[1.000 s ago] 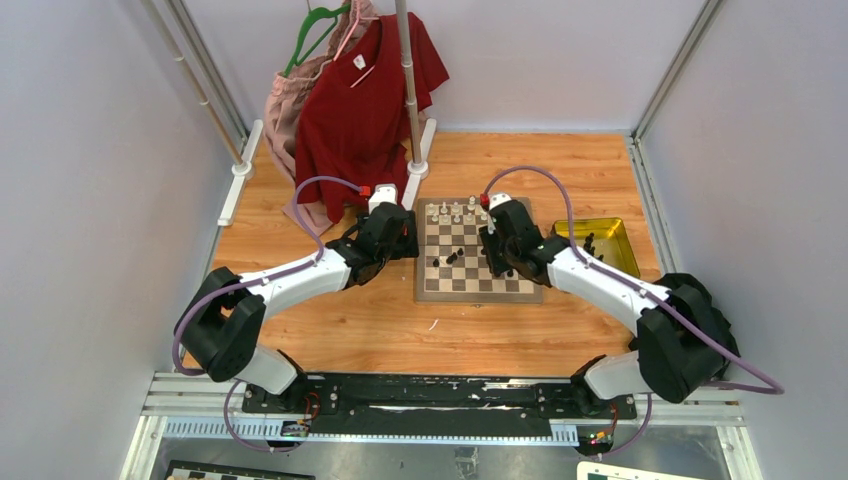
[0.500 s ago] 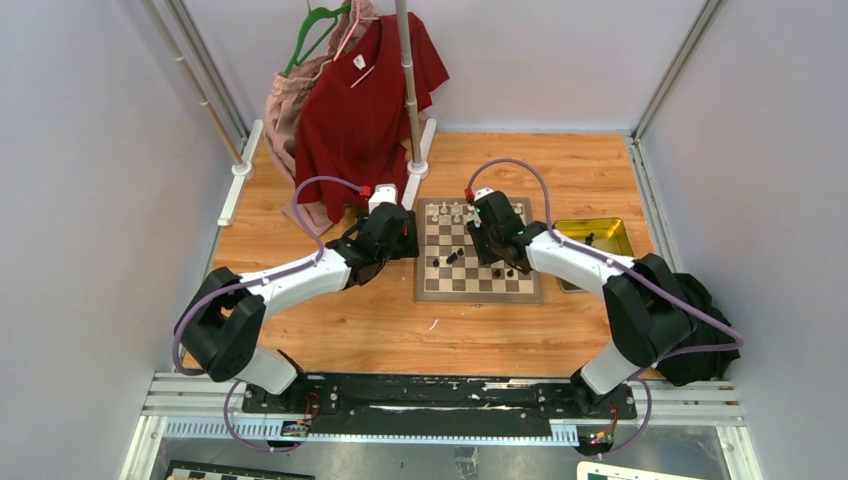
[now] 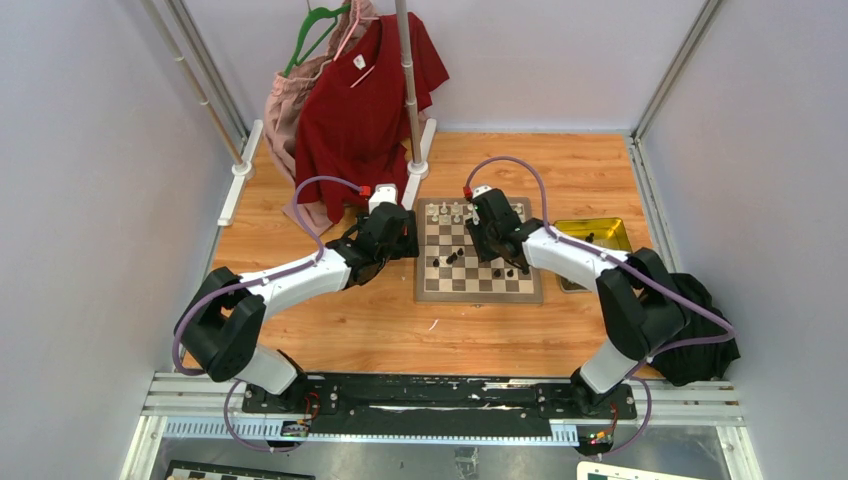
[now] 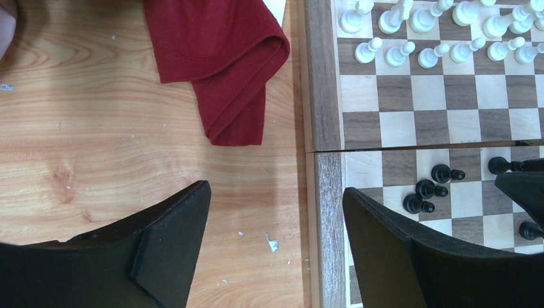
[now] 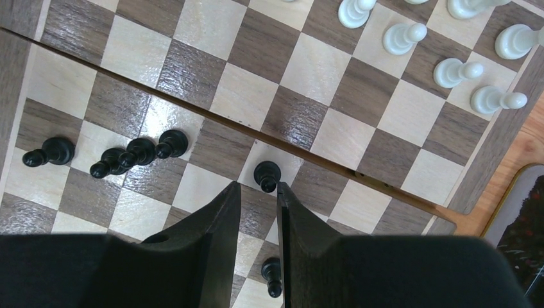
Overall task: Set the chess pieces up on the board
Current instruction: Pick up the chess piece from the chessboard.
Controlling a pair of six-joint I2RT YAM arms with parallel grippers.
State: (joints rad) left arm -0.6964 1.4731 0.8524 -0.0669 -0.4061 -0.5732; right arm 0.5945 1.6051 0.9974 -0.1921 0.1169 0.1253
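The board (image 3: 478,291) lies between my two arms. White chess pieces (image 3: 455,213) (image 4: 410,54) (image 5: 404,38) stand in two rows along its far edge. A few black pawns (image 3: 452,257) (image 4: 426,189) (image 5: 138,153) cluster on the near half. My right gripper (image 3: 497,252) (image 5: 258,187) hovers over the near half, its jaws a narrow gap apart with bare board showing between them. One black pawn (image 5: 267,173) stands just beyond its tips, and another pawn (image 5: 272,273) shows through the gap. My left gripper (image 3: 400,240) (image 4: 276,205) is wide open and holds nothing, over the table at the board's left border (image 4: 324,96).
A yellow tray (image 3: 620,235) with black pieces lies right of the board, partly behind my right arm. A red shirt (image 3: 365,90) (image 4: 218,64) hangs from a rack pole (image 3: 408,90), its hem on the table beside the board's far left corner. A black cloth (image 3: 705,330) lies at the right.
My right arm has swung in from the tray side, and its gripper has shifted left over the board. Its jaw gap looks unchanged. The left arm has stayed still.
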